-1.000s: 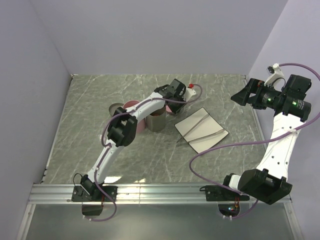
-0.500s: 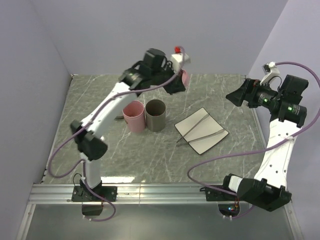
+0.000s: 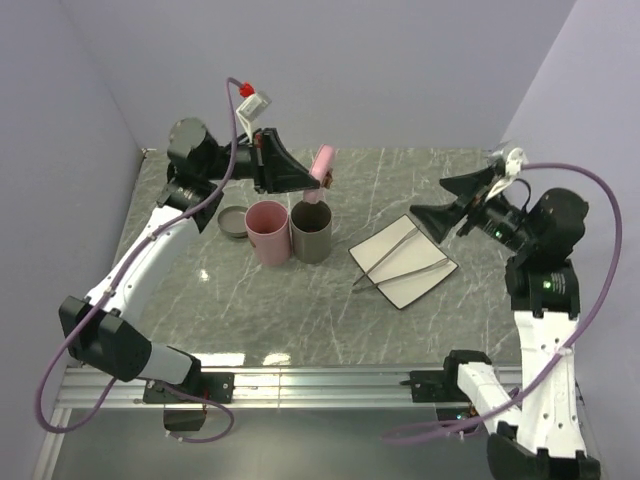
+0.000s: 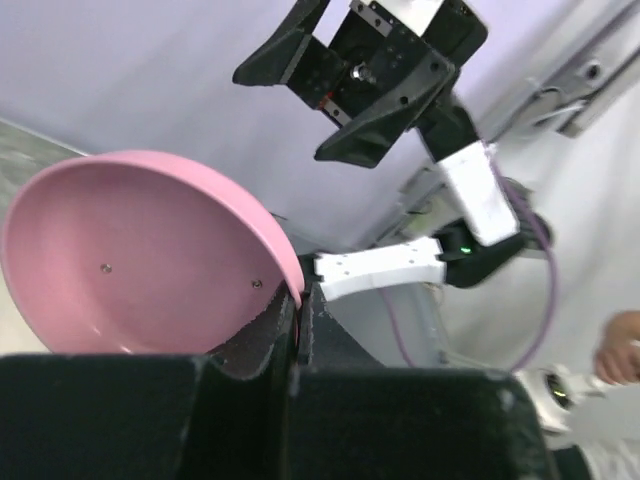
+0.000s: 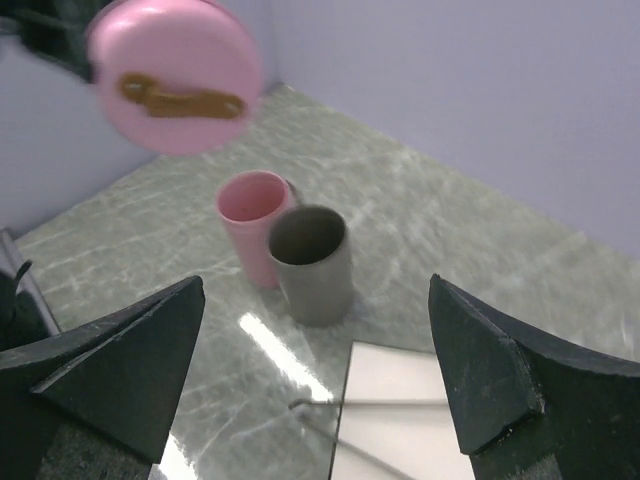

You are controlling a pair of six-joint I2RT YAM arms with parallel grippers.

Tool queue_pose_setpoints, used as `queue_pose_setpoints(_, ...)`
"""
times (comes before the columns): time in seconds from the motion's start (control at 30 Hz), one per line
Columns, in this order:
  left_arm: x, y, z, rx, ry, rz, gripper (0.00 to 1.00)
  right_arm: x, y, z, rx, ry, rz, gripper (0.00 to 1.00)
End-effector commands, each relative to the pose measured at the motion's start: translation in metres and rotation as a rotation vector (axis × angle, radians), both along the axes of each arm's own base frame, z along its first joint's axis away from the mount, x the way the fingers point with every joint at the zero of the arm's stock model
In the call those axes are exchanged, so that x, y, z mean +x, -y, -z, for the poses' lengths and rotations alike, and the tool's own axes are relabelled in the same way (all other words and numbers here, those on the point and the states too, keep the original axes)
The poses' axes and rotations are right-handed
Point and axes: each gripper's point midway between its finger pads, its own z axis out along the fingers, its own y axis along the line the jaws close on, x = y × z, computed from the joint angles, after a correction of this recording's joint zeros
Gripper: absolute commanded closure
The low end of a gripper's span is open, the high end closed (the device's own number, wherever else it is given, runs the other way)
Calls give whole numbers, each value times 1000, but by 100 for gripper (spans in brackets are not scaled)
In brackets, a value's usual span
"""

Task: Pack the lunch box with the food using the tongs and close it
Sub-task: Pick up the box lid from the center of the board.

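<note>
My left arm and right arm wear white shells between black joint housings, and a purple cable trails along each. My left end effector and right end effector are black, with broad wedge-shaped fingers.

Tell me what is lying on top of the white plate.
Only the tongs lie on the white plate, arms spread across it, joined end past its near-left edge. Nothing else shows there; only thin strips under the arms are covered.
</note>
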Motion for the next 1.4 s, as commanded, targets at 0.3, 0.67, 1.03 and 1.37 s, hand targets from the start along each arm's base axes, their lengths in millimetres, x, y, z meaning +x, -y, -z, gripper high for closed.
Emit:
queue_pose_setpoints(0.3,-72,-35,-53,-169,-24,217,100,-50,-62,-81,55,694,-131,9)
queue_pose_setpoints(0.67,-100,-47,-73,-205,-8,237,100,-73,-129,-81,-45,1055,-186,33)
queue_pose_setpoints(1.03,-124,-45,-72,-190,11,293,100,-87,-169,-72,-118,1207,-294,36)
queue_pose_setpoints(1.37,-133,-38,-64,-176,-12,336,100,-94,-180,-79,-118,1270,-293,40)
